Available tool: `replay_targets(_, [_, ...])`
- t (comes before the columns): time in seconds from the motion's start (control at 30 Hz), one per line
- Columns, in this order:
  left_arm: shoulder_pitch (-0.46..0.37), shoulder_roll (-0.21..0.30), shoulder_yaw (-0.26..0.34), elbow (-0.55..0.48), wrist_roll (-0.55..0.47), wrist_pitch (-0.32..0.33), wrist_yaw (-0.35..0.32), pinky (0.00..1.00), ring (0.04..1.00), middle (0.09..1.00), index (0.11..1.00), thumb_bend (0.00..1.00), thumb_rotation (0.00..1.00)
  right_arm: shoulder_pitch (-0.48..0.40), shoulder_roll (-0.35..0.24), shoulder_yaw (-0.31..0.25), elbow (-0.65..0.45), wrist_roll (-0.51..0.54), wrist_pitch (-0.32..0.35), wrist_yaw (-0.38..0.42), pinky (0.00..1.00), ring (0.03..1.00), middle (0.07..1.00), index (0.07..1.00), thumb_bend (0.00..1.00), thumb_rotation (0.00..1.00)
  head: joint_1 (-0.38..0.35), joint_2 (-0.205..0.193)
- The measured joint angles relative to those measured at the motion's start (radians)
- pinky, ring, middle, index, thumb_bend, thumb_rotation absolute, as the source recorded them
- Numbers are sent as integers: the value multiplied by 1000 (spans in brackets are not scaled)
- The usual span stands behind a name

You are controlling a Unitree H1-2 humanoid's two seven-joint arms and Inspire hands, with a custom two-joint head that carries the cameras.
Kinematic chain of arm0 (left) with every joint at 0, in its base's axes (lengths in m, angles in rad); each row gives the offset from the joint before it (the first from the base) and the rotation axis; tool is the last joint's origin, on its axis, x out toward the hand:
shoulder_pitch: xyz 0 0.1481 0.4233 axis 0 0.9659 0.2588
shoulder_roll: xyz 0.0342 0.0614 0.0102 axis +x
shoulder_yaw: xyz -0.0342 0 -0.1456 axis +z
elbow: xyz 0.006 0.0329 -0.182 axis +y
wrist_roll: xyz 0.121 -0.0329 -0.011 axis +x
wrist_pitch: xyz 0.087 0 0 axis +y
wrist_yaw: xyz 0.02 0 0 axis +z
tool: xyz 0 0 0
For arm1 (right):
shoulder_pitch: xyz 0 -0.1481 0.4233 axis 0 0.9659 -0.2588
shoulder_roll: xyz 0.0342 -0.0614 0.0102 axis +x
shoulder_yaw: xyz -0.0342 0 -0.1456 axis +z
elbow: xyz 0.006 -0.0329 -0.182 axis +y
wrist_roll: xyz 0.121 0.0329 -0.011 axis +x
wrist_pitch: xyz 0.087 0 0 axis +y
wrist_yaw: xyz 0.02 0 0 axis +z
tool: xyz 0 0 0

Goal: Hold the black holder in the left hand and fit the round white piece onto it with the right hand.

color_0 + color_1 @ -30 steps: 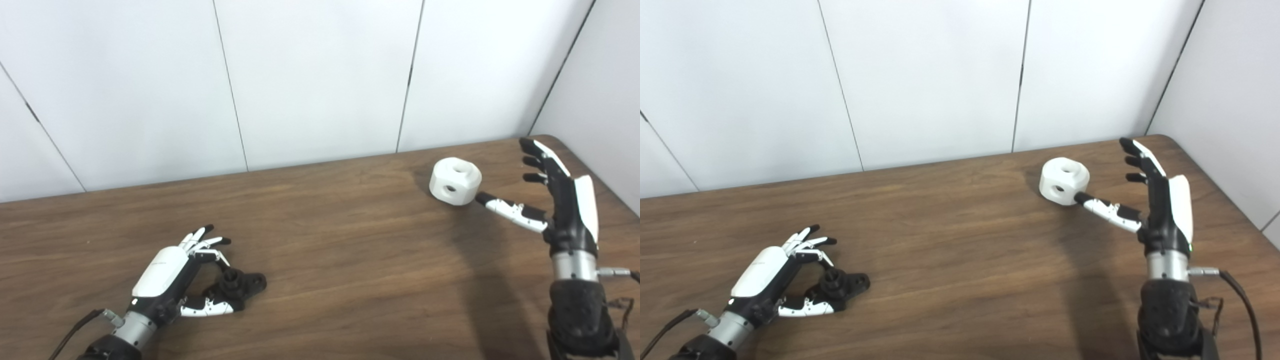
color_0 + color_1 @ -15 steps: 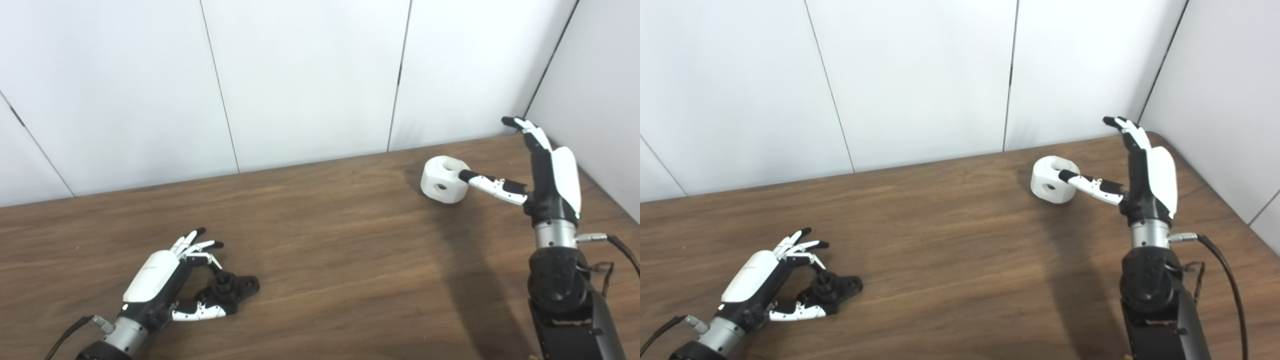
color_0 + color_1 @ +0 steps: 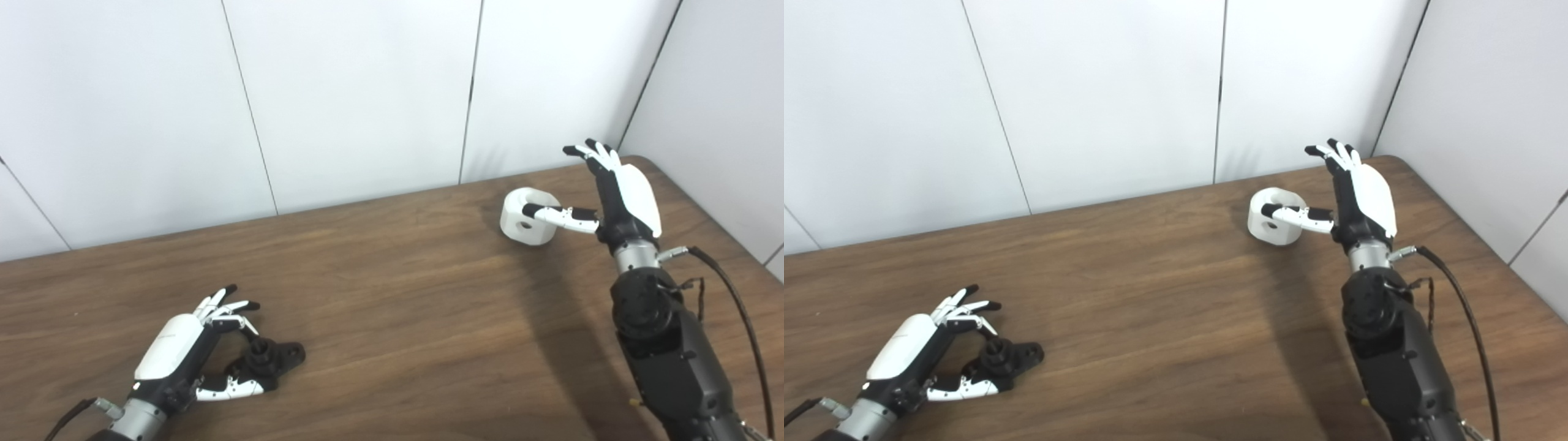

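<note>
The black holder (image 3: 272, 358) lies on the wooden table (image 3: 392, 306) at the near left. My left hand (image 3: 184, 349) holds it, thumb at its near side and a bent finger at its top, the other fingers extended. The round white piece (image 3: 528, 216), with holes in its faces, sits at the far right of the table. My right hand (image 3: 612, 190) is open just right of it and above; its thumb reaches over the piece's top and the fingers point up and left, apart from the piece.
White wall panels stand right behind the table's far edge. The table's rounded far right corner (image 3: 655, 162) lies close to the right hand. A black cable (image 3: 735, 294) hangs from the right wrist.
My right hand has moved forward and left to the white piece, with its thumb now over the top. The camera has shifted, so the whole scene slid left. The left hand holds the same pose.
</note>
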Motion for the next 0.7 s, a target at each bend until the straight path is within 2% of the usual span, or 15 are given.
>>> replay_targets(0.3, [0, 1, 1, -1, -6, 0, -6, 1000, 1000, 836, 483, 521, 43, -11, -6, 26, 66, -3, 23, 11, 1000, 1000, 976, 776, 939, 517, -18, -11])
replay_targets(0.47, [0, 2, 5, -4, -11, 1, -21, 1000, 1000, 840, 483, 521, 42, -21, -32, 33, 99, -3, 24, 11, 1000, 1000, 975, 777, 944, 517, -28, -11])
replay_targets(0.7, [0, 2, 16, -11, -17, 6, -43, 1000, 1000, 837, 483, 520, 42, -33, -37, 39, 131, 6, 29, 21, 1000, 1000, 969, 772, 943, 503, -34, -11])
